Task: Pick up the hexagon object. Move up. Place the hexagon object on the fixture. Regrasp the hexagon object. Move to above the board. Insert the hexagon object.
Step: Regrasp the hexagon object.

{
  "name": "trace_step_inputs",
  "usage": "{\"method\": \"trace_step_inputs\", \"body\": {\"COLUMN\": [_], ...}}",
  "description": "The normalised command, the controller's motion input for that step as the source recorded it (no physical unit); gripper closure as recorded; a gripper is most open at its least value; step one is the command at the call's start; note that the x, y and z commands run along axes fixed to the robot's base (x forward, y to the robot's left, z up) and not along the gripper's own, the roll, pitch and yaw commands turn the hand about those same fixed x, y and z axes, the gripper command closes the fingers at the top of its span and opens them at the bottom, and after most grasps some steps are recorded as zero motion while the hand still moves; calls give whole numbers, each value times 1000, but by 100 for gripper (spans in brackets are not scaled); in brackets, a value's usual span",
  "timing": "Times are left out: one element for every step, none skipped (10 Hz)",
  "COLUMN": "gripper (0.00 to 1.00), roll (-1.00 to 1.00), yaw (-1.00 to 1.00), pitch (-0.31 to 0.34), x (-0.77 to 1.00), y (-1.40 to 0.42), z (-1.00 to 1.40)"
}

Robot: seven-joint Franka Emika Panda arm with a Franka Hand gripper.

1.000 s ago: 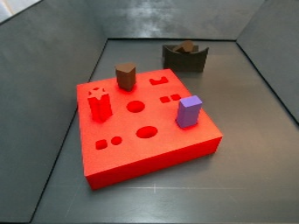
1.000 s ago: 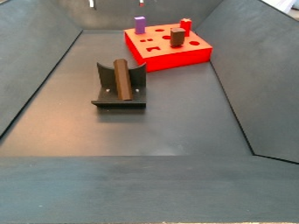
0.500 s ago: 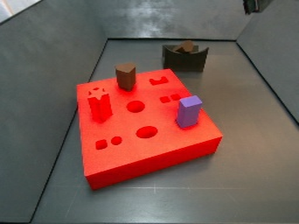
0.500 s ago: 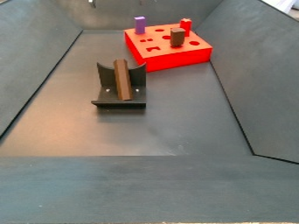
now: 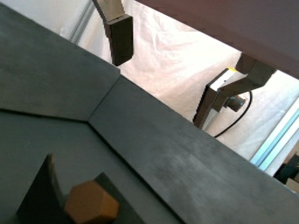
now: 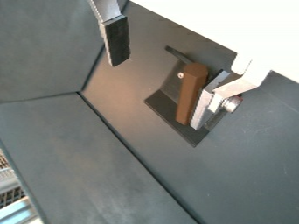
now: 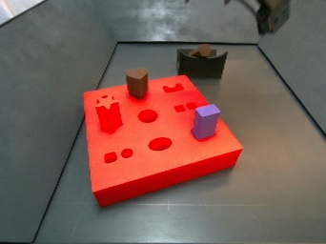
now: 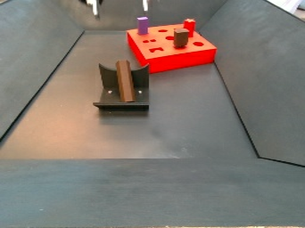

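While the slender brown hexagonal peg (image 6: 190, 94) lies in the notch of the dark grey-olive fixture (image 8: 121, 86), the two-finger gripper (image 6: 173, 57) hangs above it, fingers (image 6: 117, 38) spread and empty; the bright red holed board (image 7: 155, 136) sits well apart.

Silver two-finger gripper on a dark arm

The gripper (image 6: 170, 61) hangs high over the floor; in both wrist views its fingers (image 5: 118, 35) are flat silver plates faced with dark pads, one (image 6: 228, 90) stepped at the tip and carrying a small round screw. In a side view only a dark, blurred part of the arm (image 7: 269, 13) shows at the frame's upper edge.
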Motion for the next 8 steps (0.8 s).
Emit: {"method": "trace_step_inputs", "body": {"gripper": [0, 0, 0, 0, 0, 0, 0, 0], "roll": [118, 106, 83, 75, 68, 70, 69, 68], "yaw": [165, 151, 107, 79, 48, 20, -3, -23], "pitch": [-35, -56, -103, -118, -123, -116, -111, -87], "x": [59, 64, 77, 84, 92, 95, 104, 98], "y": [60, 60, 51, 46, 42, 37, 31, 24], "z": [-1000, -1000, -1000, -1000, -1000, -1000, -1000, -892]}}
